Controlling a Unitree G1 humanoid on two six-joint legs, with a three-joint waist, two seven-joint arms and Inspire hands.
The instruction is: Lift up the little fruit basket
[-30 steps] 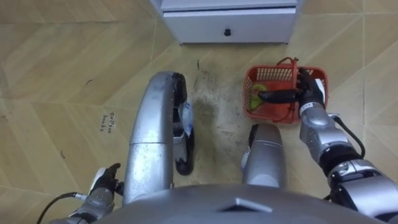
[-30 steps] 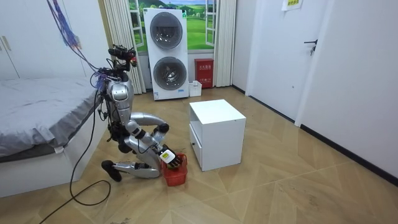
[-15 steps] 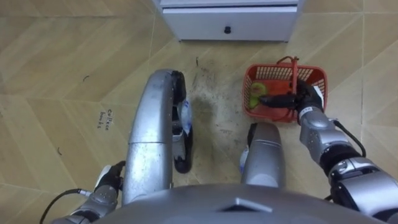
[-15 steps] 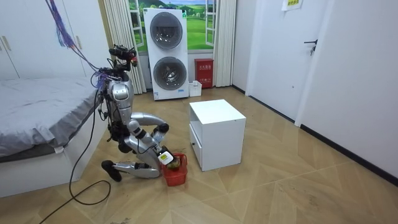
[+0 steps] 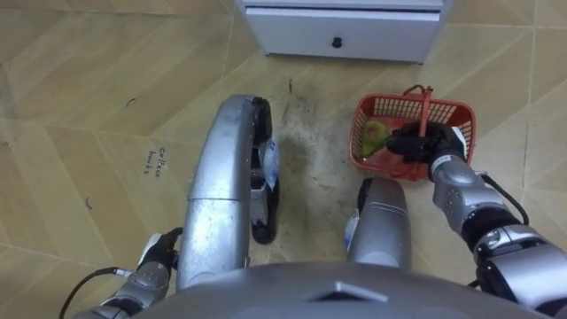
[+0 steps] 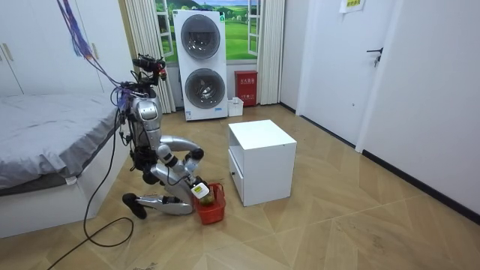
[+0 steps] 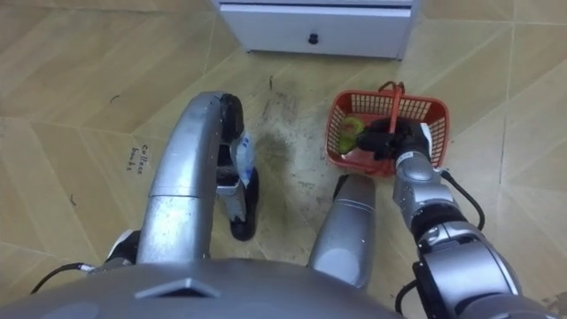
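Heads up, a fair bit is blocked here. The robot's right hand [image 5: 420,143] and wrist sit across the middle and near side of the red fruit basket [image 5: 462,124], so all I can make out inside is one green fruit [image 5: 372,135], maybe a pear, and the rest of the contents are covered. The fingers there are clenched round the basket's upright handle [image 5: 424,104]. The basket is down low on the wood floor [image 5: 71,106], just ahead of the right knee and near the white cabinet [image 5: 381,40]. It's touching the floor. The cabinet is cut off at the top edge, with its drawer front and a dark knob [image 5: 337,42] in sight. The left hand [image 5: 152,268] is low by the left leg, half hidden, so I can't tell what its fingers are doing. In the room view the robot kneels between the bed [image 6: 45,139] and that cabinet.
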